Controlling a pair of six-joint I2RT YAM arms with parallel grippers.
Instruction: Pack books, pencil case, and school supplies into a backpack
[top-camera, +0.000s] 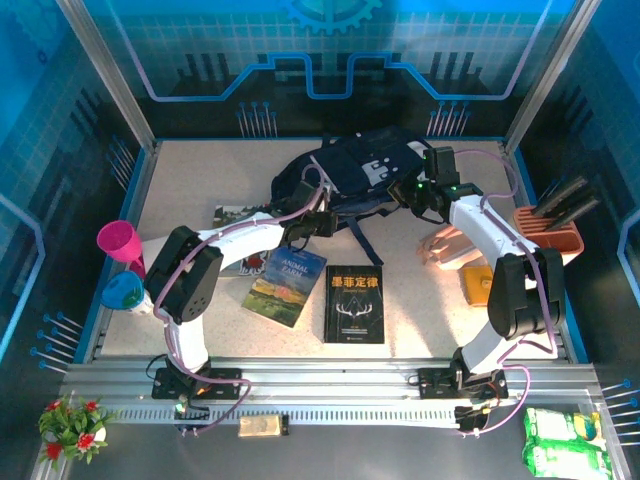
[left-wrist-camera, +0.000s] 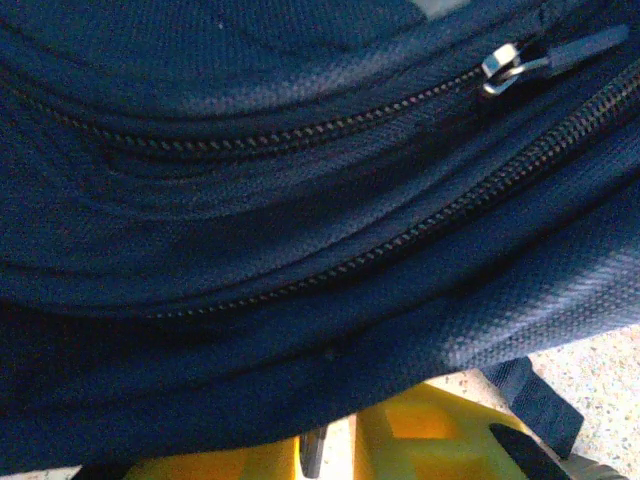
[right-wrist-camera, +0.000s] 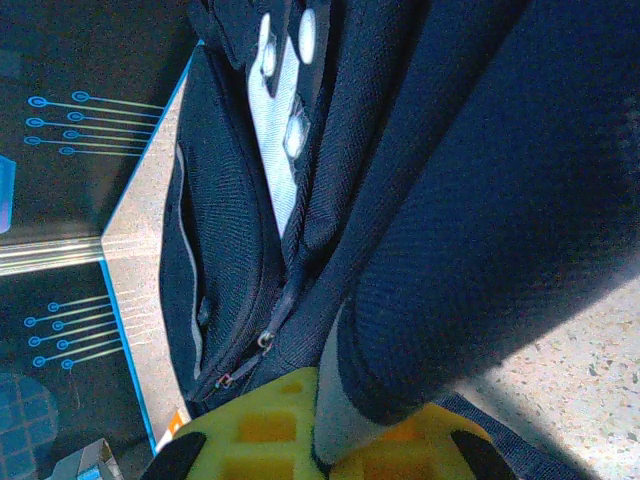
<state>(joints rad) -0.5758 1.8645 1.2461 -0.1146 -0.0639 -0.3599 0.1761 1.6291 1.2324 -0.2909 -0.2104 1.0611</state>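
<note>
Top external: backpack (top-camera: 352, 168) is seen in the upper centre, both arms reached to it; books (top-camera: 356, 303) and pencil case (top-camera: 450, 248) are laid out below it, not yet packed.
Right gripper (right-wrist-camera: 325, 432): clamped tight on a fold of the backpack, likely so that it is steadied for unzipping.
Left gripper (left-wrist-camera: 325, 447): set low against the zip seams, jaws slightly parted; a hold cannot be told.
Zip pull (left-wrist-camera: 508, 66): upper right of the left wrist view, both tracks closed.

pale speckled table (top-camera: 420, 300)
backpack (top-camera: 355, 170) at the back; black book (top-camera: 356, 303) and animal farm book (top-camera: 285, 287) nearer; pinkish pouch (top-camera: 445, 250) at right.
</note>
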